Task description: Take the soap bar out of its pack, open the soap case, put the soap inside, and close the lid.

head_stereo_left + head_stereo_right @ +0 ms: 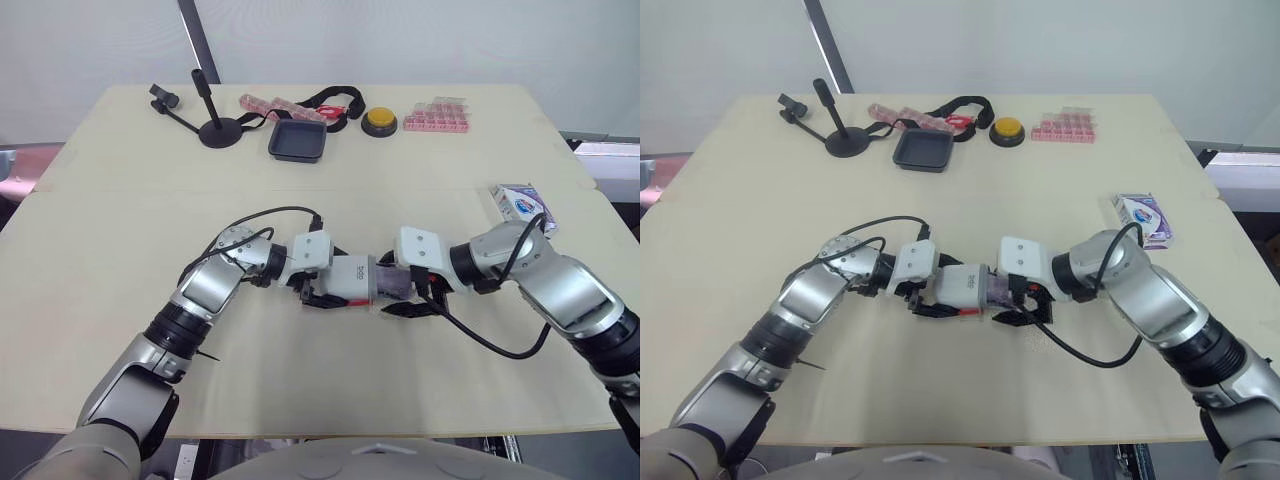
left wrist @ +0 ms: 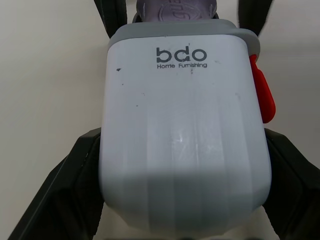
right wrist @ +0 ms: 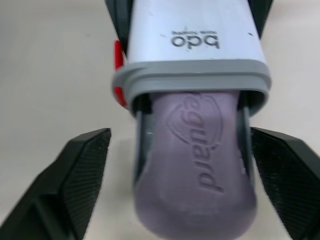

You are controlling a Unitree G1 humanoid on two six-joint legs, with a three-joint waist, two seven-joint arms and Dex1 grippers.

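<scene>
The left gripper is clamping the white soap case by its 2 long sides, holding it low over the near middle of the counter. Just beside it, the right gripper is standing wide, 1 finger on either side of the purple soap bar and, in the right wrist view, touching neither it nor the case.

The soap bar is lying on the case's inner tray, half in and half poking out of the grey-rimmed mouth. So this is looking like the closing step: the bar is loaded and the case is not yet shut. Next move, as I read it, is calling for the right gripper to back away from the bar to the right while the left one keeps holding the case.

The case's long axis is running left to right across the counter, mouth pointing toward the robot's right, red catch on 1 side.

Further off, the pack is lying near the right edge, well apart.
</scene>
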